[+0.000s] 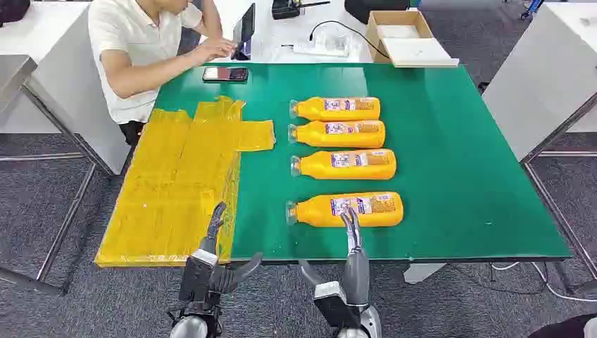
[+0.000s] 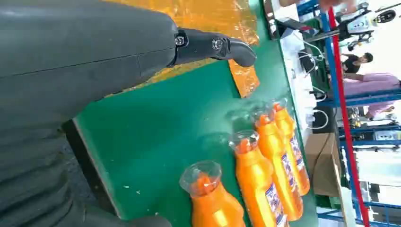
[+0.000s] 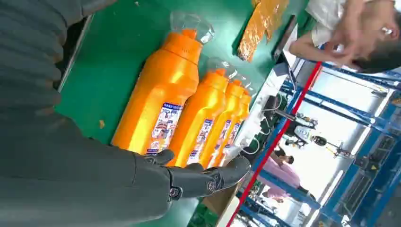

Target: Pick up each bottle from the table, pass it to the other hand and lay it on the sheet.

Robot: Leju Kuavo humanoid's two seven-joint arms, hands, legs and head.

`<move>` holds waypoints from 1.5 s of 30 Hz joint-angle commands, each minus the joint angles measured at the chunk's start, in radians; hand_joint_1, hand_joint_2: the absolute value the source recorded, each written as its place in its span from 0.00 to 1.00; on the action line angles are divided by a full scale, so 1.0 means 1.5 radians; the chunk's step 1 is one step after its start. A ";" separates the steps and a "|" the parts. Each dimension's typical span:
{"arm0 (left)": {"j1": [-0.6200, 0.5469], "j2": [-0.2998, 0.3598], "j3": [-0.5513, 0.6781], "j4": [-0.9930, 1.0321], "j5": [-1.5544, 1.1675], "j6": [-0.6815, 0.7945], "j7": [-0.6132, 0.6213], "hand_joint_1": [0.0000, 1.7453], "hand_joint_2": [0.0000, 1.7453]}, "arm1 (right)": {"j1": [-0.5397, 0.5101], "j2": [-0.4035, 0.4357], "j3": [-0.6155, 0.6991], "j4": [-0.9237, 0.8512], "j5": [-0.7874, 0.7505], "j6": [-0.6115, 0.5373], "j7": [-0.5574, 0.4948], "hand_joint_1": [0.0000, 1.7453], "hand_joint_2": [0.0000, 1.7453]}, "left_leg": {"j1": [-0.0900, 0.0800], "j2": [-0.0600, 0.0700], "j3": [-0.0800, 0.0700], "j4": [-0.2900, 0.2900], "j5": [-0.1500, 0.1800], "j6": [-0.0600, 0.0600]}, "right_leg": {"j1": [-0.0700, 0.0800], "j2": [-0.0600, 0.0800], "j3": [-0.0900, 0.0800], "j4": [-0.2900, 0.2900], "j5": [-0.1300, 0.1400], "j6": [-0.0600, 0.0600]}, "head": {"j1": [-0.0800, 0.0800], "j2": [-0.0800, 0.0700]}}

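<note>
Both hands sit at the near table edge, holding nothing. Left hand (image 1: 211, 264) is open, fingers extended, thumb splayed out to the side, fingertips over the near corner of the yellow sheet (image 1: 176, 183). Right hand (image 1: 350, 271) is also open, fingers straight and pointing up at the nearest bottle (image 1: 345, 209); fingertips overlap its near side in the head view, contact can't be confirmed. Four orange bottles lie on their sides on the green table (image 1: 464, 169), roughly parallel in a column, clear caps toward the sheet: nearest one, then second bottle (image 1: 343, 164), third bottle (image 1: 336, 133) and farthest bottle (image 1: 335, 108), the last two just beside each other. Sheet lies flat on the table's left part, no bottles on it. Person (image 1: 144, 49) sits at the far left corner, phone (image 1: 225, 74) on the table near their hand.
</note>
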 commanded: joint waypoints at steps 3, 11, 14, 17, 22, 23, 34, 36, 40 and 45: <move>-0.010 0.022 -0.019 0.000 -0.007 -0.008 0.010 0.00 1.00 | -0.004 0.004 -0.027 -0.002 -0.004 0.001 0.000 0.00 1.00 | 0.000 0.000 0.001 0.000 0.000 -0.001 | 0.000 0.000 0.001 0.000 0.000 -0.001 | 0.000 0.000; 0.004 0.021 -0.023 -0.015 -0.010 -0.013 0.011 0.00 1.00 | 0.007 0.008 -0.027 0.001 -0.012 0.015 0.002 0.00 1.00 | 0.000 0.000 0.001 0.000 -0.001 -0.001 | 0.001 -0.001 0.002 0.000 -0.001 -0.001 | 0.000 0.000; 0.006 0.022 -0.027 -0.021 -0.007 -0.020 0.008 0.00 1.00 | 0.000 -0.012 -0.006 0.003 0.059 -0.046 -0.009 0.00 1.00 | 0.001 0.001 0.002 -0.001 -0.001 -0.001 | 0.001 0.000 0.002 -0.001 -0.001 -0.001 | 0.000 0.000; -0.004 0.019 -0.029 -0.011 -0.005 -0.027 0.008 0.00 1.00 | -0.013 -0.024 -0.051 -0.023 0.183 -0.057 0.025 0.00 1.00 | 0.001 0.000 0.002 -0.001 -0.001 -0.001 | 0.001 -0.001 0.002 -0.001 -0.001 -0.002 | 0.000 0.000; -0.001 0.017 -0.025 -0.010 -0.008 -0.042 0.011 0.00 1.00 | -0.043 -0.029 -0.142 -0.001 0.456 -0.057 0.113 0.00 1.00 | 0.000 0.000 0.002 -0.001 0.000 -0.001 | 0.001 -0.001 0.002 -0.001 0.000 -0.001 | 0.000 0.000; 0.000 0.017 -0.021 -0.013 -0.008 -0.042 0.011 0.00 1.00 | -0.048 -0.026 -0.157 0.010 0.482 -0.057 0.114 0.00 1.00 | 0.000 0.000 0.001 0.000 0.000 0.000 | 0.000 -0.001 0.001 -0.001 0.000 -0.001 | 0.000 0.000; 0.001 0.012 -0.009 -0.006 -0.010 -0.045 0.012 0.00 1.00 | -0.069 -0.018 -0.208 0.015 0.571 -0.057 0.141 0.00 1.00 | 0.000 0.001 0.002 0.000 0.000 -0.001 | 0.000 0.000 0.002 0.000 0.000 -0.001 | 0.000 0.000; 0.000 0.012 -0.007 -0.004 -0.012 -0.047 0.012 0.00 1.00 | -0.081 -0.020 -0.228 0.022 0.607 -0.057 0.159 0.00 1.00 | 0.000 0.001 0.002 -0.001 -0.001 -0.001 | 0.001 0.000 0.002 -0.001 0.000 -0.001 | 0.000 0.000; 0.002 0.010 -0.003 -0.008 -0.019 -0.050 0.014 0.00 1.00 | -0.116 -0.044 -0.233 0.071 0.658 -0.057 0.238 0.00 1.00 | 0.000 0.001 0.002 0.000 0.000 -0.001 | 0.000 0.000 0.002 -0.001 0.000 -0.001 | 0.000 0.000; 0.002 0.010 -0.003 -0.008 -0.019 -0.050 0.014 0.00 1.00 | -0.116 -0.044 -0.233 0.071 0.658 -0.057 0.238 0.00 1.00 | 0.000 0.000 0.001 0.000 0.000 -0.001 | 0.000 0.000 0.002 -0.001 0.000 -0.001 | 0.000 0.000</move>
